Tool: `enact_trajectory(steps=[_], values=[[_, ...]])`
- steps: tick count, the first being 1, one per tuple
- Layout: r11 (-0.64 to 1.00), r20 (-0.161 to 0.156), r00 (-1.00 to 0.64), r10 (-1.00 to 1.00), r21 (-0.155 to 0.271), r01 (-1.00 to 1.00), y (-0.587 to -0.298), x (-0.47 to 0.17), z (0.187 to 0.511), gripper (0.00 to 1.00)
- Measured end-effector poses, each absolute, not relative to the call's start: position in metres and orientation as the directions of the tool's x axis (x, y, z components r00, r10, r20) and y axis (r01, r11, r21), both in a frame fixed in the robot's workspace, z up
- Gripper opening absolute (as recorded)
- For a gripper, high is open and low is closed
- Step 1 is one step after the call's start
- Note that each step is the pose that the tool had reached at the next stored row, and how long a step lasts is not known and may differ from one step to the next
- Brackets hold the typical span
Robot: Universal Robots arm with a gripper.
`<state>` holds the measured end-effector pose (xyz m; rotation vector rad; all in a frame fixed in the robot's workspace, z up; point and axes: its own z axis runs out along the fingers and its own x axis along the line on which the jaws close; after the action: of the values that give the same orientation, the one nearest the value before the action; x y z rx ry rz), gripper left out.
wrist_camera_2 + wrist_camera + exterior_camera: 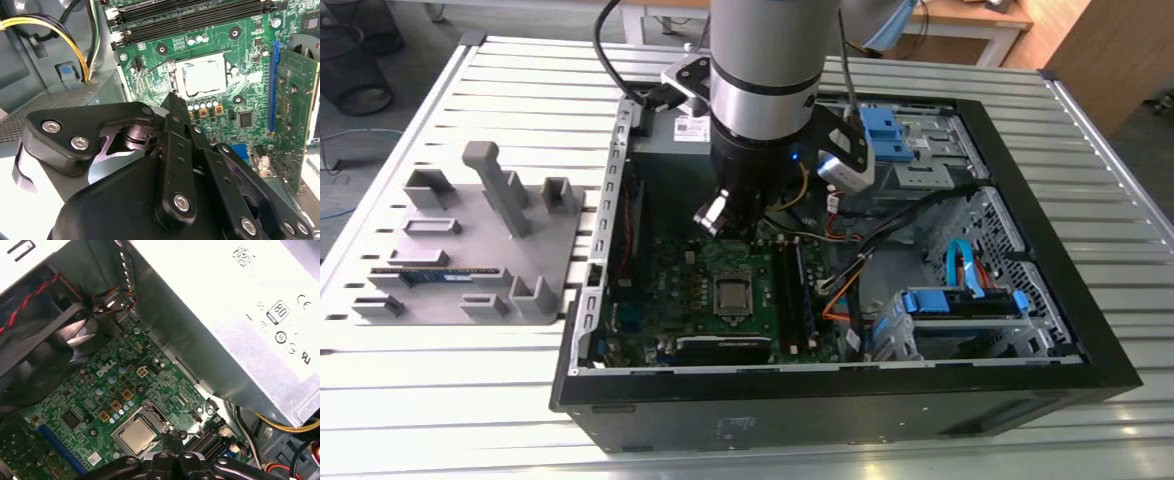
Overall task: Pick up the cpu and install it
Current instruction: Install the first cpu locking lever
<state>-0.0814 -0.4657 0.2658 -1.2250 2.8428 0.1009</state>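
The cpu [136, 435] sits flat in the motherboard [100, 390] socket; the pincer [171, 439] hangs just above, fingers together, holding nothing.

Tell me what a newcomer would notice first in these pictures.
First the thick silver arm reaching down into the open black computer case on the slatted metal table. Next the green motherboard on the case floor, with the cpu lying in its socket at the board's middle and the hand poised just above one edge of it. On the exterior view's left sits a grey holder with slots.
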Motion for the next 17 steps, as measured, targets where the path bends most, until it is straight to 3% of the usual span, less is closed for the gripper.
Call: enact_trajectory(steps=[17], values=[[0.704, -0.067, -0.706, -0.706, 0.042, -0.709, -0.449, -0.069, 0.265, 0.11]])
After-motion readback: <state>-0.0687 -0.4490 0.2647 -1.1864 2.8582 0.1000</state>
